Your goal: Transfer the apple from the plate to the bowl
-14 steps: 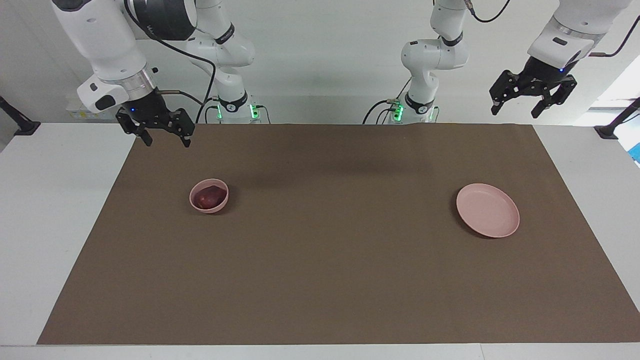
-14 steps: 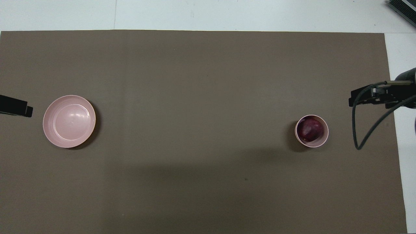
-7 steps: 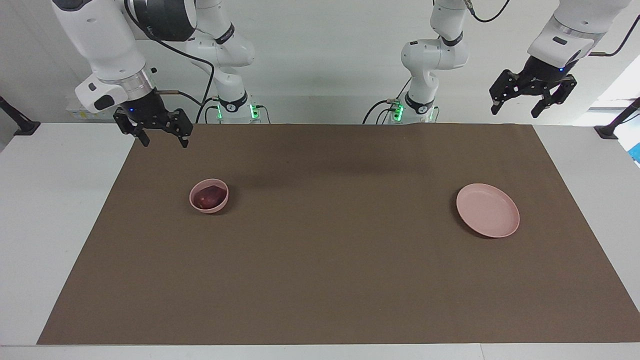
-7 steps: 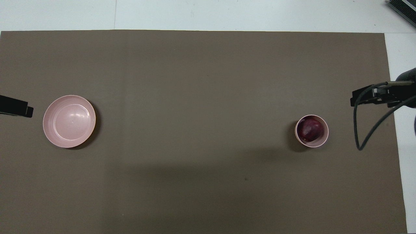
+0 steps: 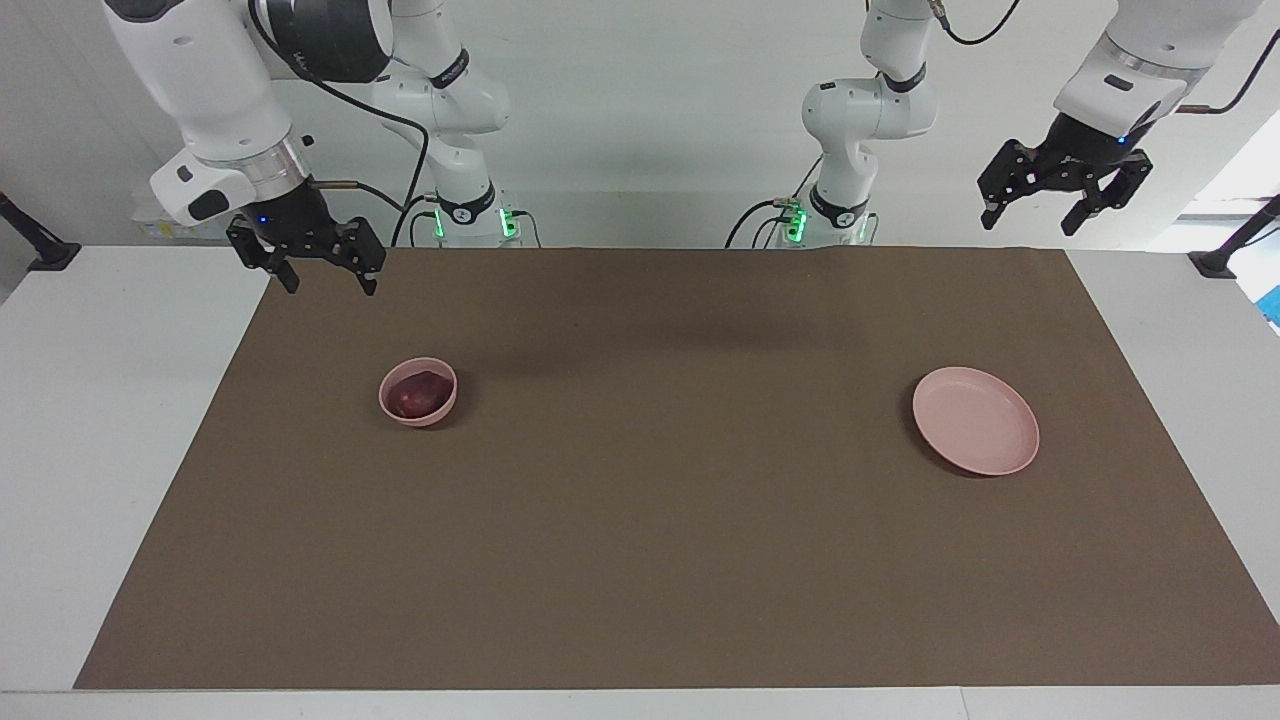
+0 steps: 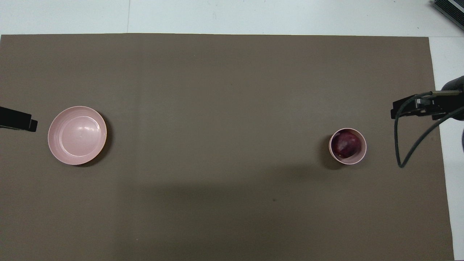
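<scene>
Over at the right arm's end of the tabletop (image 5: 640,600), facing view: the apple (image 5: 416,394) already sits in the bowl (image 5: 418,392), and the plate (image 5: 975,420) is bare at the left arm's end, well apart from it. Right end effector (image 5: 322,283) hangs up in the air over the mat's corner nearest the robots, fingers spread, holding nothing. Left end effector (image 5: 1033,214) hangs high past the mat's edge by its own end, also spread and empty. Looks like the job's basically done, so the smart move imo is to lift clear and not bump the bowl.

Overhead view: same story, apple (image 6: 347,144) tucked down inside the bowl (image 6: 347,146), filling most of it, plate (image 6: 77,135) empty. Only the edges of each end effector show here, the right (image 6: 413,107) near the bowl, the left (image 6: 18,121) just beside the plate.

Count: one apple, one bowl, one plate, two arms.
</scene>
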{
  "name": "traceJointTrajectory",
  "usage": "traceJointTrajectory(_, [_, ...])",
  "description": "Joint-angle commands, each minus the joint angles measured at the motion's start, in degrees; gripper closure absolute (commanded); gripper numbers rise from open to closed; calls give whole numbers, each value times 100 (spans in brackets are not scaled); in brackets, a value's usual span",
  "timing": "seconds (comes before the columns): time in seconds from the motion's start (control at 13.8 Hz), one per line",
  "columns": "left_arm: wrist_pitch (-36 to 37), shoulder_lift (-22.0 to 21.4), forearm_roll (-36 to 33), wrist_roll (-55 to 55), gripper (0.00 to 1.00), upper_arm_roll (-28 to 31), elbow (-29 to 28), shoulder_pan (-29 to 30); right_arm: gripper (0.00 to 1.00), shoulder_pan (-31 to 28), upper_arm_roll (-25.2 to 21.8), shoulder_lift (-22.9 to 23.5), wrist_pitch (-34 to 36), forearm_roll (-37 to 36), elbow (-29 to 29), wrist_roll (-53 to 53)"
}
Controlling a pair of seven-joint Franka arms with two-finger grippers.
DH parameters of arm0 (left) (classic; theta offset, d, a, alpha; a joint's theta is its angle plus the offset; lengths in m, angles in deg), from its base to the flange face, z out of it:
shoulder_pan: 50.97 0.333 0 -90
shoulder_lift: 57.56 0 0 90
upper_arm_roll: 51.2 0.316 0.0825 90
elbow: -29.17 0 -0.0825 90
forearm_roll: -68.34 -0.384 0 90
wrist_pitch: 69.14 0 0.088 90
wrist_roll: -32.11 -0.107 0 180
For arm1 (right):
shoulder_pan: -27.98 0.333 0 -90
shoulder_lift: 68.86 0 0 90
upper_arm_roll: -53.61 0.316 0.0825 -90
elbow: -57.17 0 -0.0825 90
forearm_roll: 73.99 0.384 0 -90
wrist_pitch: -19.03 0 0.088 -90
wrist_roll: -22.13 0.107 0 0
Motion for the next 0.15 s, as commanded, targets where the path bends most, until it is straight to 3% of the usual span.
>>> traceJointTrajectory(0.0, [38, -130, 4, 27, 0, -12, -143, 44, 0, -57, 37, -34, -27, -53, -2, -132])
traceJointTrajectory(0.07, [47, -139, 4, 27, 0, -12, -161, 44, 0, -57, 37, -34, -27, -53, -2, -132])
